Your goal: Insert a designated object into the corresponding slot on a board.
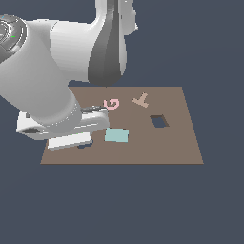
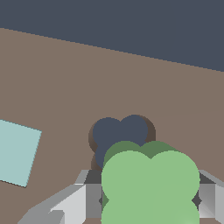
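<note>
In the wrist view the bright green clover-shaped block [image 2: 150,183] sits between my gripper's fingers [image 2: 87,203], held just above the brown board [image 2: 109,74]. It partly covers the dark lobed slot [image 2: 119,133], whose far lobes still show. In the exterior view the arm hides the block and most of the slot; only a dark bit of the slot [image 1: 84,145] shows under the hand, near the board's [image 1: 181,143] corner at the exterior view's left. The gripper [image 1: 78,140] is mostly hidden there.
A pale teal rectangle [image 1: 116,135] [image 2: 15,151] lies on the board beside the hand. A pink G piece [image 1: 111,104], a tan Y-like piece [image 1: 141,99] and a dark diamond hole [image 1: 159,121] lie farther across the board.
</note>
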Controlling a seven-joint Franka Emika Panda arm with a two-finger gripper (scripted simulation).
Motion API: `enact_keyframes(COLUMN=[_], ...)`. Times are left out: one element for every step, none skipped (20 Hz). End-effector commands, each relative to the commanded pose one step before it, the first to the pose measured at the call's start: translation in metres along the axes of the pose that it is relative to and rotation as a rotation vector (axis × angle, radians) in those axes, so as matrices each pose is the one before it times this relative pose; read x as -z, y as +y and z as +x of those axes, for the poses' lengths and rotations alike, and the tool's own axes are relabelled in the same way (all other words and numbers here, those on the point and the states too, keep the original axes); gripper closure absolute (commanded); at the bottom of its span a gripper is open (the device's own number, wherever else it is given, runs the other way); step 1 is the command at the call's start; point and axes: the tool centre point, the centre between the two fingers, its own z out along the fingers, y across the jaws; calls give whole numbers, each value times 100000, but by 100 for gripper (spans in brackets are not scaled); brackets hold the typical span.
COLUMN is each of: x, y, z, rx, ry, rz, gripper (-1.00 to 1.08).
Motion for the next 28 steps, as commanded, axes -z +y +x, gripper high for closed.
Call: enact_keyframes(x=[73, 13, 11, 9, 7, 5, 2, 0, -3, -3, -2, -26, -40, -120, -201, -261, -201, -114, -40, 0, 0, 0, 0, 0, 0, 0, 0, 0], y=[-435, -141, -123, -103, -88, -68, -54, -31, -31, 11, -5, -22, 4, 12, 19, 25, 19, -25, 4, 0, 0, 0, 0, 0, 0, 0, 0, 0], z=[773, 229, 198, 165, 134, 100, 70, 34, 10, -33, -11, -6, -1, -2, -4, -6, -5, 15, -1, 0, 0, 0, 0, 0, 0, 0, 0, 0], rx=[4868, 1435, 1239, 1038, 843, 640, 447, 239, 69, -154, -69, -52, 0, 0, 0, 0, 0, 56, 0, 0, 0, 0, 0, 0, 0, 0, 0, 0], ry=[15, -3, -3, -3, -3, -3, -3, -3, -4, -2, -1, -27, 0, 0, 0, 0, 0, -9, 0, 0, 0, 0, 0, 0, 0, 0, 0, 0], rz=[-24, 4, 4, 3, 3, 3, 3, 3, 5, 2, 1, 37, 0, 0, 0, 0, 0, -39, 0, 0, 0, 0, 0, 0, 0, 0, 0, 0], gripper=[108, 108, 108, 108, 108, 108, 108, 108, 108, 108, 108, 108, 108, 108, 108, 108, 108, 108, 108, -92, -92, -92, -92, -92, -92, -92, -92, -92])
